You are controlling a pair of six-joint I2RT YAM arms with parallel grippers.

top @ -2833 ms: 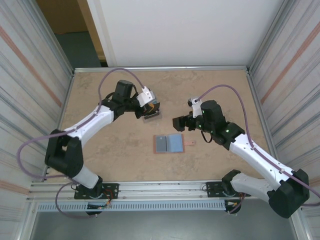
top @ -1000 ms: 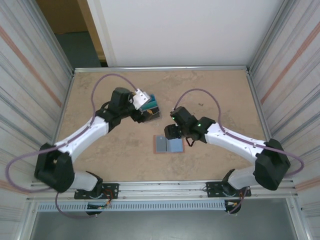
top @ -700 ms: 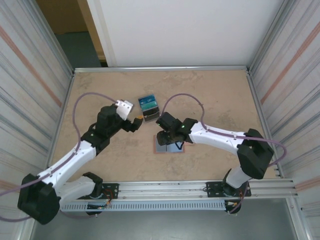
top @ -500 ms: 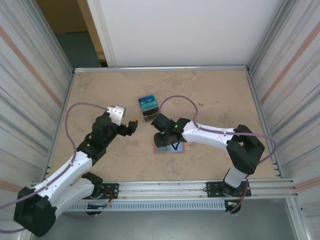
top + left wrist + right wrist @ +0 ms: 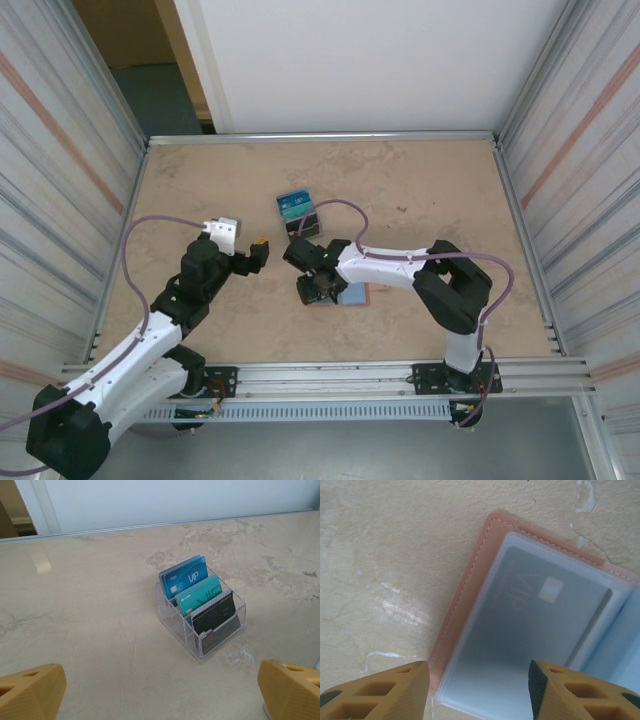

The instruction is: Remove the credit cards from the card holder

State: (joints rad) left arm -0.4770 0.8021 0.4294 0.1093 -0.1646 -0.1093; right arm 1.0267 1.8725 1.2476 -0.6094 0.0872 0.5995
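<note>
Two moves: my right gripper [image 5: 477, 690] came over the card holder [image 5: 464, 597] mid-desk, jaws parted (empty), so pulling the card [image 5: 540, 617] is next; left gripper [image 5: 160, 687] backed off, spread wide.

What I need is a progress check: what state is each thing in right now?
card holder: lying open on the table.
grey card: inside the holder's clear sleeve.
clear stand: upright, cards standing in it.
left gripper: open, empty.
right gripper: open, poised over the holder's sleeve.
</note>
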